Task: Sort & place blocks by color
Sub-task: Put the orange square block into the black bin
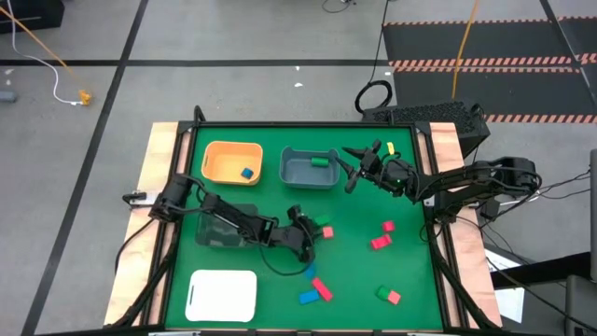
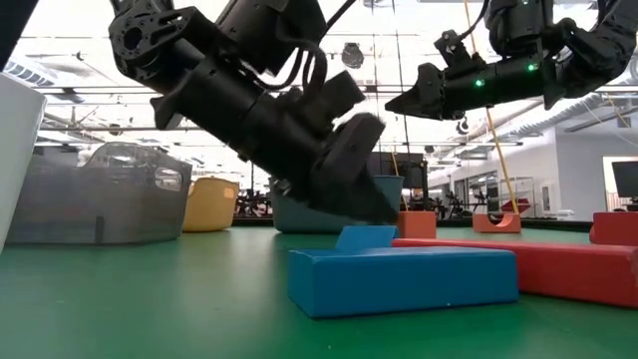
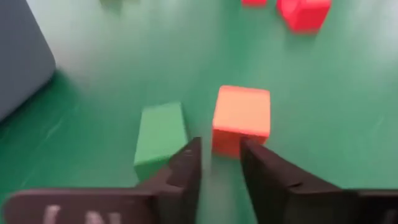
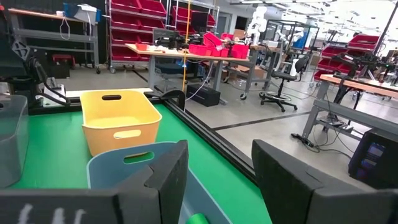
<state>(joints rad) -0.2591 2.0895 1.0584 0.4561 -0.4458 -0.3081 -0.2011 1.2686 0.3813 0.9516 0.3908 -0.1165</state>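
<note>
The blocks lie spread on the green table mat. Near the middle, a green block and a red block sit just beside each other, and the left gripper is low over them. Its two dark fingers are apart with a narrow gap, and they hold nothing; the red block is just in front of the gap.

Other blocks are toward the near right part of the mat: two red ones, a blue bar beside a red bar, and a green and red pair. One blue block is inside the orange bin, and one green block is inside the grey bin.

The right gripper hangs in the air at the right edge of the grey bin, fingers partly open and empty. A white flat tray lies at the near left corner.
</note>
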